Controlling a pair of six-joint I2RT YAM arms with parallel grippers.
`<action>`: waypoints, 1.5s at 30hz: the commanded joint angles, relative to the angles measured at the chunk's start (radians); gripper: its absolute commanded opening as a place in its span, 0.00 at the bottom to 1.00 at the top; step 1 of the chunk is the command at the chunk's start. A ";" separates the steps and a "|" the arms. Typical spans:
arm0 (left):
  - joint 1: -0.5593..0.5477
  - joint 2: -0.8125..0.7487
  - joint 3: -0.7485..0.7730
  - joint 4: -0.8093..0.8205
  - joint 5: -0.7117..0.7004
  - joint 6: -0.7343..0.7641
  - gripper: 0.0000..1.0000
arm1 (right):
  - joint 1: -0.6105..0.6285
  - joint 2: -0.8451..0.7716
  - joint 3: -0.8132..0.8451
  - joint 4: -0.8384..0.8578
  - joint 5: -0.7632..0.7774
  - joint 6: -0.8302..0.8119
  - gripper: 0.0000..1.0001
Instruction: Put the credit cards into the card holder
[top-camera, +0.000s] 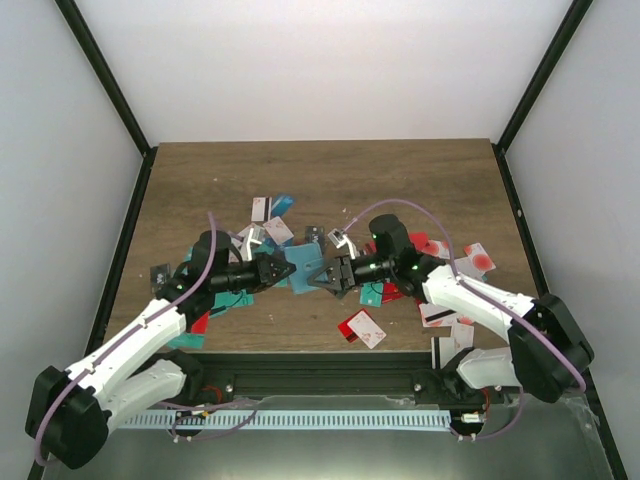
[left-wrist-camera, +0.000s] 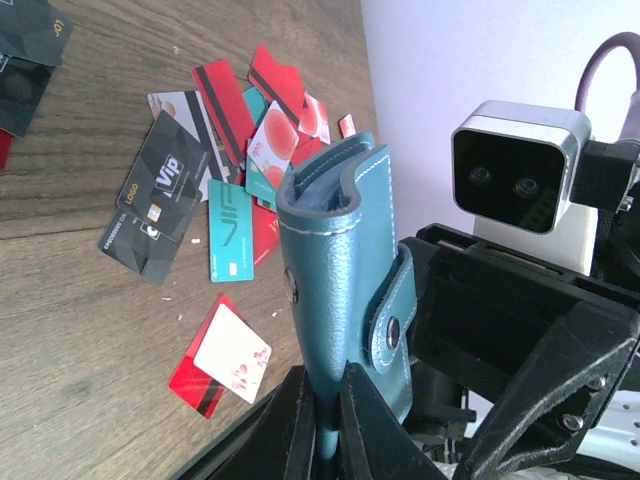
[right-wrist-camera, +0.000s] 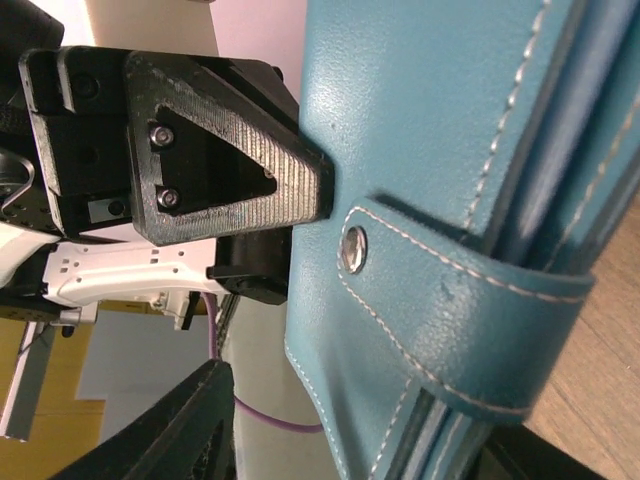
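One wooden surface (top-camera: 320, 170) carries the scene. Above its middle, off the wood, the teal-blue card holder (left-wrist-camera: 345, 270) is held up between the two grippers. In the left wrist view it stands on end, its clasp tab (left-wrist-camera: 392, 320) wrapped across one edge. The left gripper (left-wrist-camera: 328, 405) is clamped tight on the holder's lower end. The right gripper (top-camera: 330, 276) faces it with its fingers spread to either side of the holder. One finger stands clear of the leather, so it has no grip. Credit cards (top-camera: 362, 328) in red, teal, white and black lie scattered flat on the surface beneath and around both grippers.
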 joint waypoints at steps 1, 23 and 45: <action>-0.003 -0.010 0.023 0.032 0.007 -0.029 0.09 | -0.001 0.012 0.068 0.070 -0.011 0.031 0.47; -0.003 -0.308 0.039 0.141 0.055 -0.035 0.71 | -0.049 -0.008 0.031 0.611 -0.390 0.349 0.01; -0.048 -0.194 0.013 0.460 0.202 -0.131 0.25 | 0.002 0.064 0.023 1.060 -0.428 0.663 0.01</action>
